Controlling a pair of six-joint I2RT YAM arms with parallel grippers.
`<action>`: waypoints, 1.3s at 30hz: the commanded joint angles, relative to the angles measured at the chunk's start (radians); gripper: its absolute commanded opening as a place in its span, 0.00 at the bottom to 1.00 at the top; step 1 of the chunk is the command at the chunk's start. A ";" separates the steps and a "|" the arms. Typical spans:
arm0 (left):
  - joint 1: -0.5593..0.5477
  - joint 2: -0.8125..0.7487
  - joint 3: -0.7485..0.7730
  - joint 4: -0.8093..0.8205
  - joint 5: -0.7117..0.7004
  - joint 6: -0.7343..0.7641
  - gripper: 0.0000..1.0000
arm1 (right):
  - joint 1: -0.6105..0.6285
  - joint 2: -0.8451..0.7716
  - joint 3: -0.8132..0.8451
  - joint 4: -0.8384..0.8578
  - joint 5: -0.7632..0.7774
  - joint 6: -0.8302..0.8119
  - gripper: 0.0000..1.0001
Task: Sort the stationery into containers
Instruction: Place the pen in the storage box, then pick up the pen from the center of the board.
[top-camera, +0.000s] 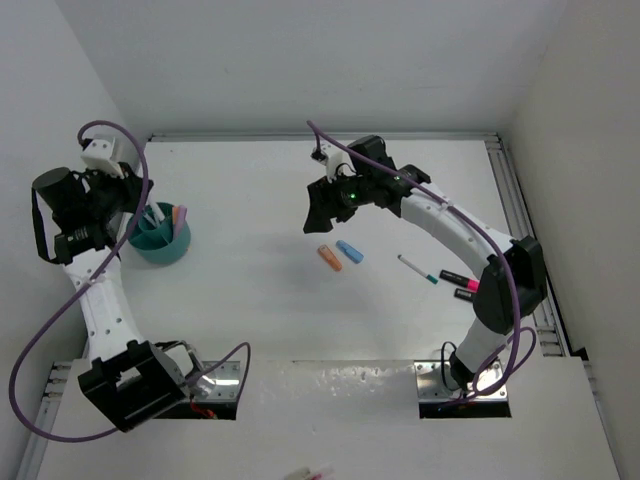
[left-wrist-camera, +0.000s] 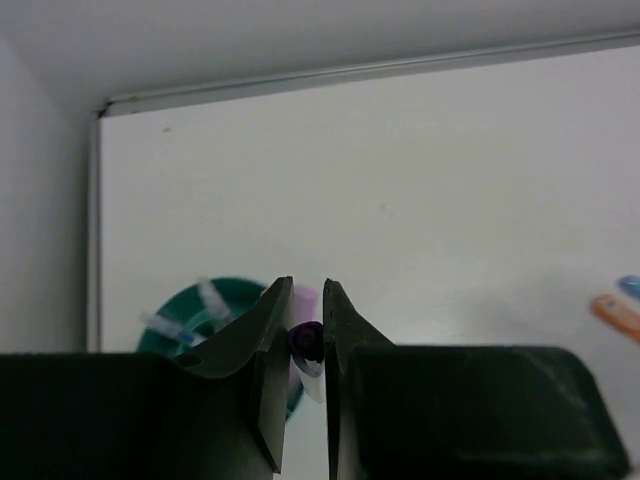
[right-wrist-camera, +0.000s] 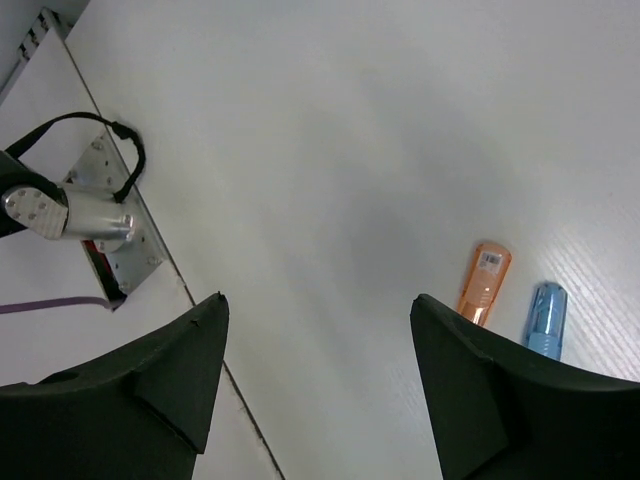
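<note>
While the teal-green cup (top-camera: 172, 252) stands at the left of the desk (top-camera: 260, 190) with a few pens leaning in it, we see the left tool (left-wrist-camera: 307, 287) poised above its rim. The jaws are almost together, pinching a purple-ended pen (left-wrist-camera: 305, 340). The left arm climbs from its base and bends at the wrist toward the cup.

The right arm arches from its base along the right side and reaches leftward. The right tool (right-wrist-camera: 315, 370) hangs over mid-desk, jaws wide apart and holding nothing. Just nearer lie an orange highlighter (right-wrist-camera: 485, 282) and a blue highlighter (right-wrist-camera: 546, 318), side by side.

Only the left wrist view shows us the pinch. Only the overhead view shows a thin pen (top-camera: 417, 269) and two black markers (top-camera: 455, 279) further right.
</note>
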 joint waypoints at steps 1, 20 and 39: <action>0.087 0.023 -0.035 0.053 -0.003 0.111 0.00 | 0.012 -0.034 -0.013 0.028 0.008 -0.009 0.72; 0.164 0.183 -0.184 0.283 0.040 0.117 0.00 | 0.007 -0.052 -0.122 0.039 0.057 -0.064 0.71; 0.134 0.097 -0.117 0.219 0.207 0.209 0.60 | -0.209 -0.301 -0.415 -0.120 0.284 -0.311 0.64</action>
